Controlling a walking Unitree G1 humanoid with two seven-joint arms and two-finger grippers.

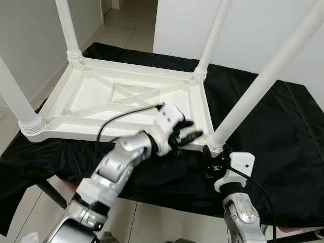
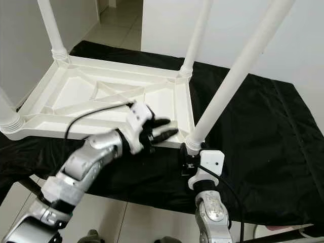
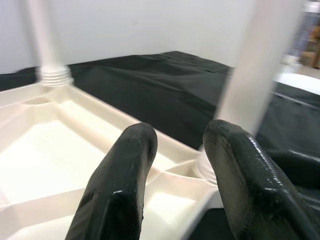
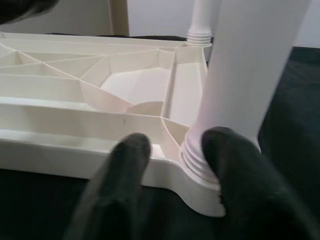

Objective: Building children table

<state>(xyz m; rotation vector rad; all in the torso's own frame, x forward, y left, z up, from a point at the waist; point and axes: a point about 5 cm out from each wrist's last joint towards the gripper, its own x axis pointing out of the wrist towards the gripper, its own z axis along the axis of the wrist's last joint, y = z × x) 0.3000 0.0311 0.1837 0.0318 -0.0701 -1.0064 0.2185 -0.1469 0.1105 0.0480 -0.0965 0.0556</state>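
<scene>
In the eye views a white table (image 1: 126,104) lies upside down on a black cloth (image 1: 283,126), its legs up. The left gripper (image 1: 190,132) hovers over the near rim, fingers parted on nothing. The right gripper (image 1: 211,161) sits at the base of the near right leg (image 1: 263,83). In the left wrist view, fingers (image 3: 120,185) spread above the frame. In the right wrist view, fingers (image 4: 125,170) sit apart, one beside the leg's collar (image 4: 197,160).

Head pair looks down at the upturned table (image 1: 126,101); wrist cameras sit close, somewhat blurred.
</scene>
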